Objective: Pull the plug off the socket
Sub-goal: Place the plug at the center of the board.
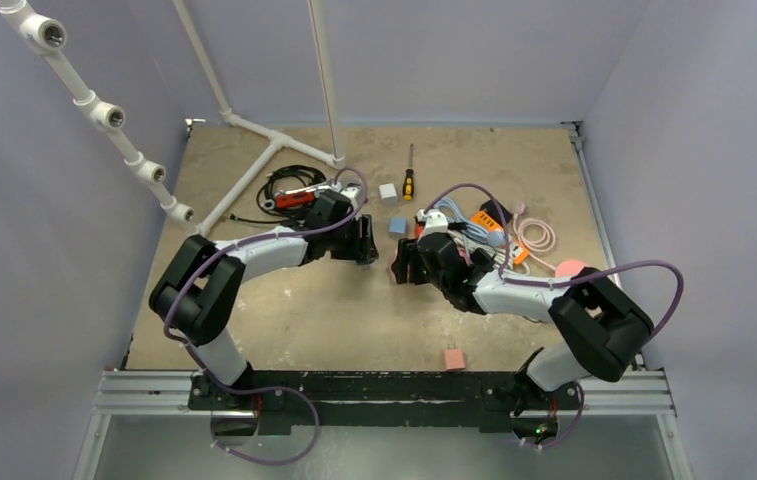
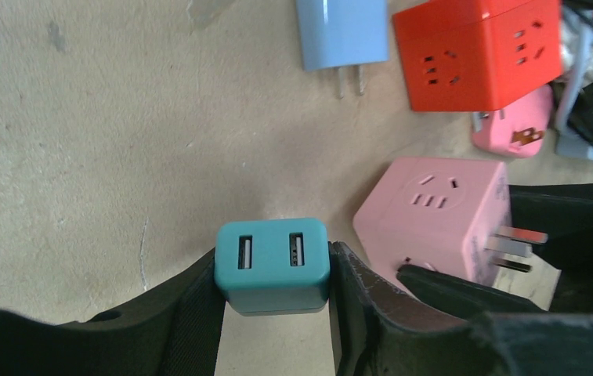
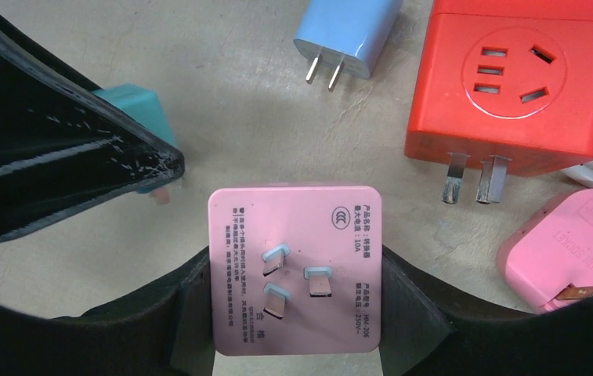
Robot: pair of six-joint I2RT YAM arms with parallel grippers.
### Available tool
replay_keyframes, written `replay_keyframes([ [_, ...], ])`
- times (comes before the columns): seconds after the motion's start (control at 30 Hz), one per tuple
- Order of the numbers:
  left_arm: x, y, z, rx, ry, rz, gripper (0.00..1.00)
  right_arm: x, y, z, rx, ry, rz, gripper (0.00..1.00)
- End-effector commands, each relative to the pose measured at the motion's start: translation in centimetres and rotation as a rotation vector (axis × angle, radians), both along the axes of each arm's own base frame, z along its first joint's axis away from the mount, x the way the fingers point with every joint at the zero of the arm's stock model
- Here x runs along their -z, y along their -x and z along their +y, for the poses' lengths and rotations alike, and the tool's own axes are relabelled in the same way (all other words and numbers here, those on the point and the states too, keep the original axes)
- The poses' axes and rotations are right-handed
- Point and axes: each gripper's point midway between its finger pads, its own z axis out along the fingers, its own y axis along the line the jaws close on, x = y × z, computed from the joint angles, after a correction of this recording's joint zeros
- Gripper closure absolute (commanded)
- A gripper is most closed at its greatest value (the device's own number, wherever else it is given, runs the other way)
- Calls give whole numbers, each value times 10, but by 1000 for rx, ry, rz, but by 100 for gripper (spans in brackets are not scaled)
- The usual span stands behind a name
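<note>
My left gripper (image 2: 273, 274) is shut on a teal two-port USB plug (image 2: 272, 265), gripping its two sides just above the table. My right gripper (image 3: 297, 294) is shut on a pink cube socket (image 3: 297, 266) whose three-prong face points at the camera. The plug and the socket are apart, side by side, and my left gripper's right finger (image 2: 371, 298) lies between them. The pink socket also shows in the left wrist view (image 2: 434, 215), and the teal plug shows in the right wrist view (image 3: 140, 106). In the top view both grippers (image 1: 366, 240) (image 1: 404, 262) face each other mid-table.
A red cube socket (image 3: 512, 86), a light blue charger (image 3: 348, 31) and a pink adapter (image 3: 567, 251) lie just beyond the grippers. Further back are a screwdriver (image 1: 408, 180), a black cable coil (image 1: 289, 185), white pipes (image 1: 254, 170) and white cables (image 1: 539, 235). A salmon plug (image 1: 454, 358) lies near the front edge.
</note>
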Motion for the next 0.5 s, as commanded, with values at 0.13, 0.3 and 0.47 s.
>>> replay_keyframes([
  [0.13,13,-7,4,-18,-52,0,9,-38,-16,9,28,-90,-66,13],
  [0.3,0,-14,10,-50,-67,-50,1,-52,-17,7,25,-104,-87,1],
  [0.47,-56,-34,36,-160,-113,-238,1,-98,-25,-12,83,-144,-201,1],
])
